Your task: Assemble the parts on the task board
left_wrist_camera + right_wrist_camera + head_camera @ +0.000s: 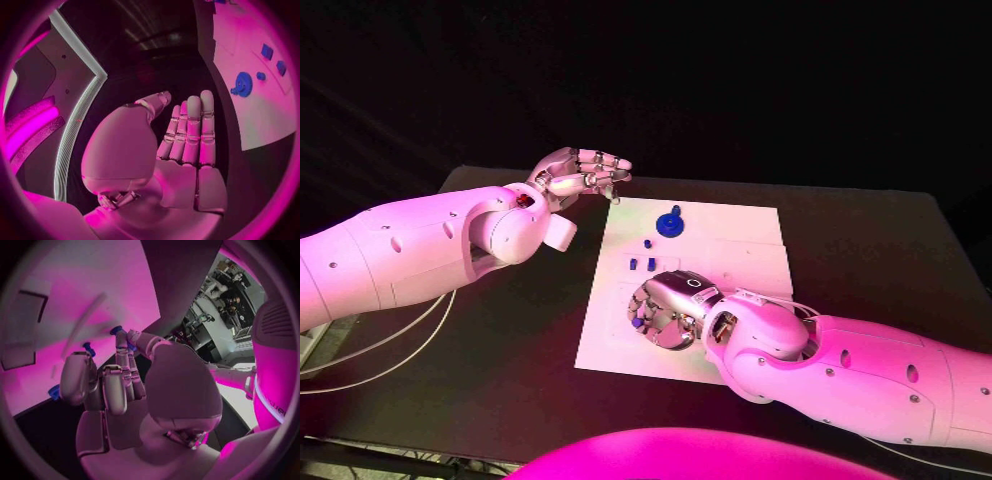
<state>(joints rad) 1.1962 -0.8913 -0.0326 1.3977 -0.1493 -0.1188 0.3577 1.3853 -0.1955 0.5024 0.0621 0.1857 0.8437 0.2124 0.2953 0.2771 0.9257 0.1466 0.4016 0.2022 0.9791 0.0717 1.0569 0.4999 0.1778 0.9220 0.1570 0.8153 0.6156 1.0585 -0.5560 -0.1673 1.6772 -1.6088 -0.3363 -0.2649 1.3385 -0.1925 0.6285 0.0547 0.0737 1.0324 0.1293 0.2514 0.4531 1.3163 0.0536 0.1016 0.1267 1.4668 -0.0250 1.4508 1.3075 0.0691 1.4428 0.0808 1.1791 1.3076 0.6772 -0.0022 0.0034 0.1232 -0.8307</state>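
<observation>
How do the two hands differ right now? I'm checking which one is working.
The right hand is raised over the task board and its small blue parts; the left hand is raised beyond the board's far left corner, over the table. The right hand's fingers are curled, with a blue part at its fingertips; the left hand's fingers lie straight and together, holding nothing. Both are silver hands on white arms.
</observation>
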